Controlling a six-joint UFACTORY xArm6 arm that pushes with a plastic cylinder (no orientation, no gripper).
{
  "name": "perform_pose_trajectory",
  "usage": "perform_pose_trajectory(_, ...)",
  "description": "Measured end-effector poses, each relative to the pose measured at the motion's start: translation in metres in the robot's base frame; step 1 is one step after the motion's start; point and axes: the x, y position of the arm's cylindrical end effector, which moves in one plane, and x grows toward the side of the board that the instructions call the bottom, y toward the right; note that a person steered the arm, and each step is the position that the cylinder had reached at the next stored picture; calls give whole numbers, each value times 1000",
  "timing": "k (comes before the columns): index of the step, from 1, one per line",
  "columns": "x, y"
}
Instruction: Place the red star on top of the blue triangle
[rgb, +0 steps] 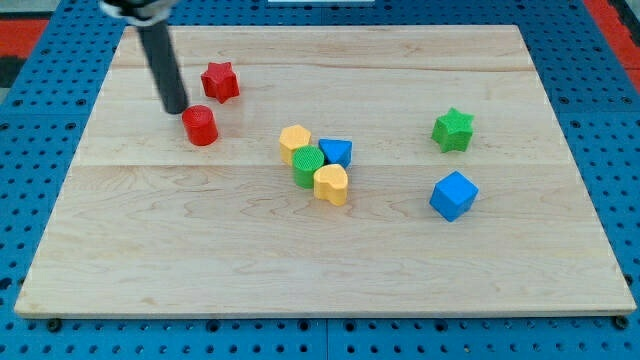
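The red star (220, 81) lies near the view's top left on the wooden board (320, 260). The blue triangle (336, 152) sits near the middle, touching a green round block (308, 165), with a yellow block (295, 141) to its left and a yellow heart block (331, 184) just below. My tip (177, 108) rests on the board to the left of and slightly below the red star, just up and left of a red cylinder (200, 125). It touches neither, as far as I can tell.
A green star (453, 129) and a blue cube (453, 195) lie at the view's right. The board sits on a blue pegboard (30, 150), with red at the top corners.
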Motion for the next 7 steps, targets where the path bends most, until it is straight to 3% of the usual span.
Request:
perform_pose_trajectory(1, -43, -7)
perform_pose_trajectory(2, -64, 37)
perform_pose_trajectory(3, -56, 84)
perform_pose_trajectory(5, -5, 108)
perform_pose_trajectory(7, -32, 140)
